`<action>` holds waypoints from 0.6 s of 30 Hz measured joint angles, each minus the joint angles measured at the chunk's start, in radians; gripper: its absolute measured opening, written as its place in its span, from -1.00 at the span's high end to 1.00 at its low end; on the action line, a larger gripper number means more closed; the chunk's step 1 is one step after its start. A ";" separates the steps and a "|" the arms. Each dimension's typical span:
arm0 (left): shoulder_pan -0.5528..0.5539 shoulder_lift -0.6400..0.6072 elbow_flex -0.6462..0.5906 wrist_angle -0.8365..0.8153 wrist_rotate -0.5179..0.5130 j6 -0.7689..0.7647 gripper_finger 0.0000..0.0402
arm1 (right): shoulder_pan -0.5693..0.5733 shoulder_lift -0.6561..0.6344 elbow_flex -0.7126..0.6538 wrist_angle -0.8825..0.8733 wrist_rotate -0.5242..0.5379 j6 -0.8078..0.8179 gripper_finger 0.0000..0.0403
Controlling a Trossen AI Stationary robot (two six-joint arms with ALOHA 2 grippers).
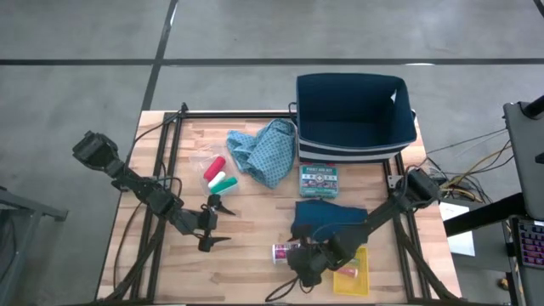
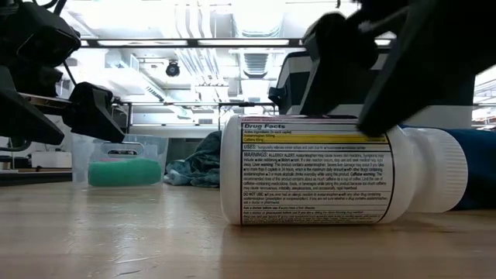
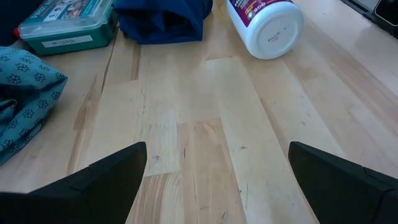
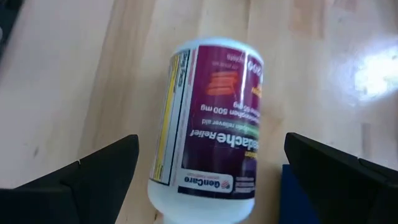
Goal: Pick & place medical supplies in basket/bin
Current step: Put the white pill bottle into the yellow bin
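Sitting empty on the worktop (image 1: pixel 255 280), navy bin (image 1: pixel 354 119); white pill bottle (image 1: pixel 286 252) lying sideways below right tool (image 1: pixel 299 274), fingers apart; left tool (image 1: pixel 214 223) likewise spread.

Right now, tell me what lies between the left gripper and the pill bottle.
Only bare wood: the left wrist view shows open tabletop from the left gripper to the white pill bottle.

In the high view the right gripper (image 1: pixel 299 265) covers most of the white pill bottle (image 1: pixel 281 252), and its arm crosses the dark teal folded cloth (image 1: pixel 321 218). The small print on the green-lidded box (image 1: pixel 319 179) is too small to read. The yellow tray (image 1: pixel 353 272) is partly hidden under the arm
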 joint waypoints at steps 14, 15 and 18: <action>0.000 0.000 0.000 0.000 0.000 0.001 -0.99 | -0.021 0.044 -0.006 0.015 -0.046 0.008 -0.99; 0.000 0.000 0.000 0.000 0.000 0.001 -0.99 | -0.021 0.043 -0.006 0.016 -0.046 0.008 -0.99; 0.000 0.000 0.000 0.000 0.000 0.003 -0.99 | -0.021 0.043 -0.009 0.015 -0.059 0.004 -0.99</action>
